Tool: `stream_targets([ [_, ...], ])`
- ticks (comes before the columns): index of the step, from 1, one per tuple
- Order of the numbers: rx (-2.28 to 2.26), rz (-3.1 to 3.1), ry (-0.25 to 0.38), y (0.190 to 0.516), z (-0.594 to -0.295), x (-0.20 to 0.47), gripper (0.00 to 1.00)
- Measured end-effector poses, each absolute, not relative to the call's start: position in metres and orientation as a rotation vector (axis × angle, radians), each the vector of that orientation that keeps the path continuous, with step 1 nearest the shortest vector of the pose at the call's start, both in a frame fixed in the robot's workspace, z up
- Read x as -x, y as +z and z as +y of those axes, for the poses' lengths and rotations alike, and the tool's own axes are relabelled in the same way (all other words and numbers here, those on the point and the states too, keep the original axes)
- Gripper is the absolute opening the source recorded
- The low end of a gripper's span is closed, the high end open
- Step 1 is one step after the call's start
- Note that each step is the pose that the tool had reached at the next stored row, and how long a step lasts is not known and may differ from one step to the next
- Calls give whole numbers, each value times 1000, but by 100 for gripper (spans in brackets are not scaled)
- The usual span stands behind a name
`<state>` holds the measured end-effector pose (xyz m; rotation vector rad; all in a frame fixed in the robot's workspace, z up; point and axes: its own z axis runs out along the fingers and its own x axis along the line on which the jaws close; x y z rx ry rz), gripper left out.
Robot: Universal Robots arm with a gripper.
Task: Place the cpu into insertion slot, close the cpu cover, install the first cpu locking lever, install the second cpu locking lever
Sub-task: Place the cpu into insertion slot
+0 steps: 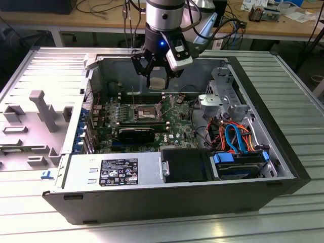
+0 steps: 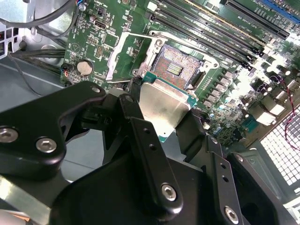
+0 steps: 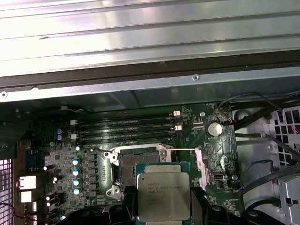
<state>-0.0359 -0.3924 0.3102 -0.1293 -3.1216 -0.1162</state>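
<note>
Ribbed grey metal tabletop [image 1: 296, 96] carries an open black desktop computer case [image 1: 167, 200] lying on its side, with its green motherboard [image 1: 178, 120] facing up. Over the board hangs the arm's black gripper [image 1: 156, 81], its fingers clamped on the edges of the cpu [image 2: 164, 105], a small flat square chip with a dull silver-grey metal top. The chip hangs well above the insertion slot [image 2: 176, 68], a square dark socket with a metal rim that stands uncovered. The cpu cover [image 2: 115, 56], a thin silver frame plate, lies swung open beside the socket.
</note>
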Motion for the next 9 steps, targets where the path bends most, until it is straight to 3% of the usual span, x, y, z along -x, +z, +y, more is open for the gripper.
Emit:
stream_targets([
  [9,164,-3121,-115,310,-392,36,55],
])
